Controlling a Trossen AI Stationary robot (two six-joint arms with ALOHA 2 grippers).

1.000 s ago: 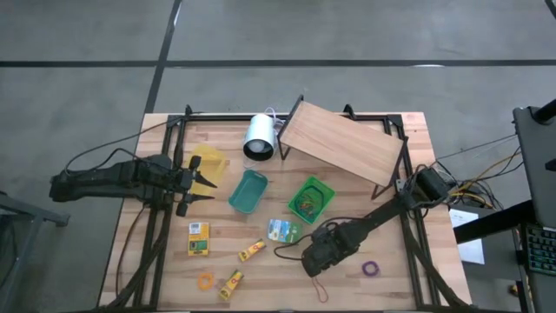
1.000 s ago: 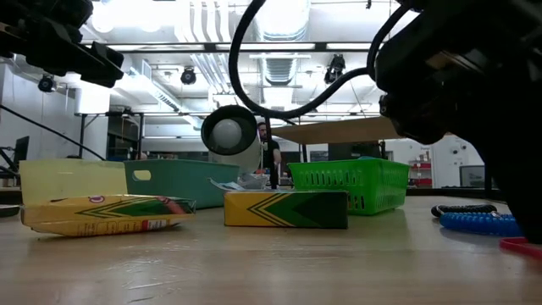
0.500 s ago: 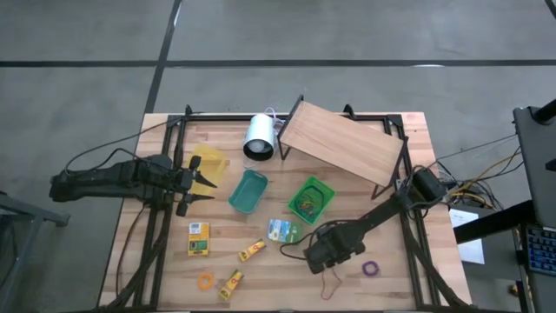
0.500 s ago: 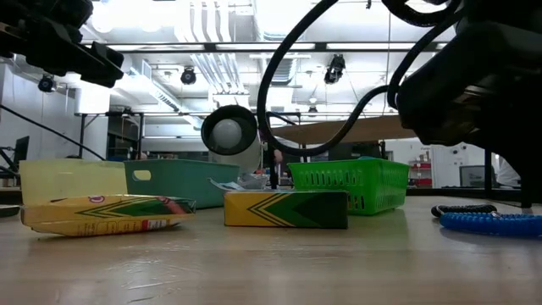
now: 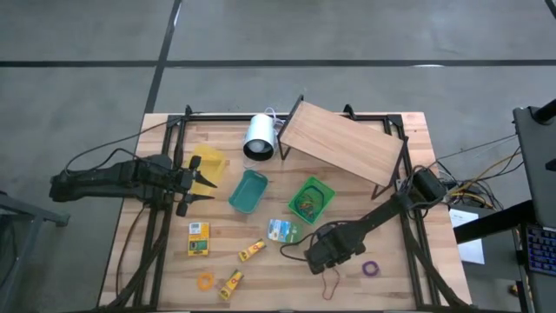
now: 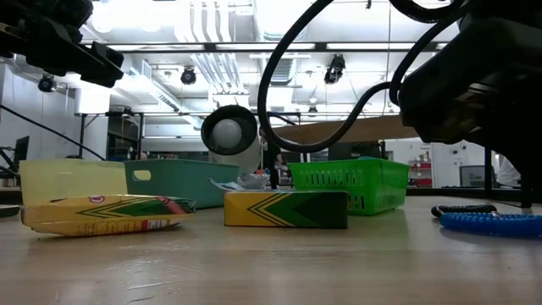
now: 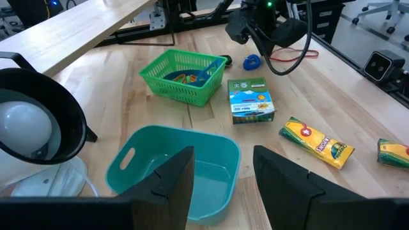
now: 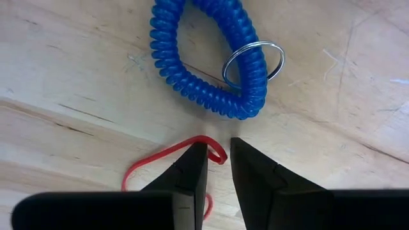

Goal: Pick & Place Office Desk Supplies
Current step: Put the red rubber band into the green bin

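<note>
Right gripper point(image 8: 217, 160) sits low at the table's point(image 5: 400, 287) front right, fingers nearly together pinching a red band point(image 8: 160, 160) beside a blue coil point(image 8: 204, 64). Left gripper point(image 5: 201, 190) hovers spread by the teal bin point(image 5: 248, 191).

We are seeing even, bright overhead light on the counter point(image 5: 391, 287), casting only soft shadows. In the low view, ceiling lamps point(image 6: 279, 17) are glaring and turning the arms into silhouettes, while the nearest counter surface is blurring out of focus.
</note>
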